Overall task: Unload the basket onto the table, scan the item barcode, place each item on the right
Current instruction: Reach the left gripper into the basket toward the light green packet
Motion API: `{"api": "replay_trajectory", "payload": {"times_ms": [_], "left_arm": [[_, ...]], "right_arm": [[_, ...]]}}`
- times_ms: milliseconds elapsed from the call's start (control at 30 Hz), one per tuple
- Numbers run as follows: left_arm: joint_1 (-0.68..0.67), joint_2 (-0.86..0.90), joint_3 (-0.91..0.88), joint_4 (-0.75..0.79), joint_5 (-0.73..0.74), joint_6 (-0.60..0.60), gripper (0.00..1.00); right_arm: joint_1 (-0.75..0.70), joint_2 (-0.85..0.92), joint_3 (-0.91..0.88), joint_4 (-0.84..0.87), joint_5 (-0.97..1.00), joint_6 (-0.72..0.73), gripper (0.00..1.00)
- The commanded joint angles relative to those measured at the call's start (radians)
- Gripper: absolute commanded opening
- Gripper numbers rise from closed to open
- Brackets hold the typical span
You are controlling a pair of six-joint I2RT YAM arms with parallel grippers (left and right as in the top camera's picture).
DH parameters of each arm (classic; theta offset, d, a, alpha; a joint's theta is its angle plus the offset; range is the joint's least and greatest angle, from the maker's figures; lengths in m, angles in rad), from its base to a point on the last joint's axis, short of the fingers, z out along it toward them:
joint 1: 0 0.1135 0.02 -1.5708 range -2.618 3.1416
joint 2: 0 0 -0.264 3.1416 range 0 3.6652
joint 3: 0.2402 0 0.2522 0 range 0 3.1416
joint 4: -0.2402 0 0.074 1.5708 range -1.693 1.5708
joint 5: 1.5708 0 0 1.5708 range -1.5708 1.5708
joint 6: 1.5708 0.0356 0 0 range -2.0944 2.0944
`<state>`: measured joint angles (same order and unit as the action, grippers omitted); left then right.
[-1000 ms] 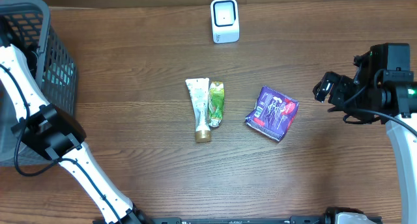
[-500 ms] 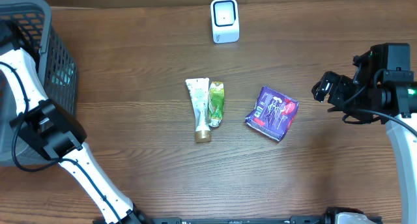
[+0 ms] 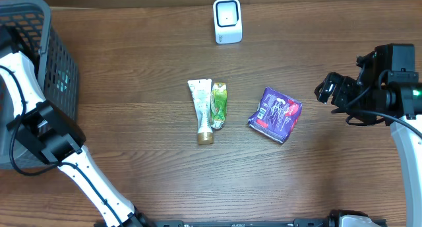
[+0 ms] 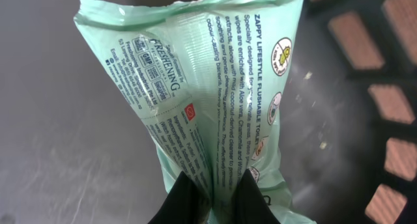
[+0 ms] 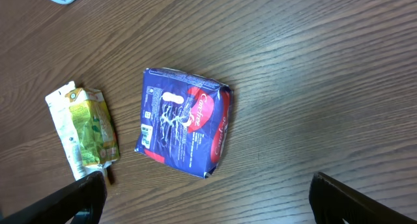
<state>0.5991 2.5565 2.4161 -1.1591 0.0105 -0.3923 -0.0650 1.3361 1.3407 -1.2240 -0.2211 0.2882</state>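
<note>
While inside basket [image 3: 39,29], noted wipes pack [image 4: 215,87] pinched at one end by left hand [image 4: 214,188], likely so print hangs free for scanner [image 3: 227,20], well right of basket. Noted right hand [image 3: 328,90] spread, empty, far right of basket; judged kept clear.

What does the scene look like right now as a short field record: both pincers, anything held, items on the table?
left pincer: shut on the mint-green wipes pack, inside the grey basket
right pincer: open, empty, hovering right of the purple pack
table centre: white tube and green sachet side by side, purple pack to their right
scanner: white, at the table's far edge
</note>
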Motion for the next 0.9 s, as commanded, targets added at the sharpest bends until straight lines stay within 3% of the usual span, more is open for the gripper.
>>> {"api": "replay_trajectory", "payload": {"times_ms": [0, 267, 433, 733, 767, 833, 867], "left_arm": [[-0.005, 0.077, -0.019, -0.073, 0.013, 0.025, 0.04], [0.029, -0.014, 0.177, -0.241, 0.076, 0.079, 0.04], [0.04, -0.197, 0.338, -0.336, 0.09, 0.128, 0.04], [0.02, -0.493, 0.365, -0.423, -0.022, 0.143, 0.05], [0.02, -0.498, 0.365, -0.433, -0.032, 0.132, 0.17], [0.024, -0.49, 0.359, -0.445, -0.037, 0.122, 0.61], [0.024, -0.478, 0.349, -0.448, -0.037, 0.122, 0.75]], "right_arm": [[-0.002, -0.002, 0.005, 0.003, -0.005, 0.0, 1.0], [-0.003, -0.002, 0.005, 0.003, -0.005, 0.0, 1.0], [-0.003, -0.002, 0.005, 0.003, -0.005, -0.004, 1.0], [-0.003, -0.002, 0.005, 0.03, -0.005, -0.019, 1.0], [-0.003, -0.002, 0.005, 0.032, -0.005, -0.029, 1.0], [-0.003, -0.002, 0.005, 0.034, -0.005, -0.034, 1.0], [-0.003, -0.002, 0.005, 0.034, -0.005, -0.034, 1.0]]}}
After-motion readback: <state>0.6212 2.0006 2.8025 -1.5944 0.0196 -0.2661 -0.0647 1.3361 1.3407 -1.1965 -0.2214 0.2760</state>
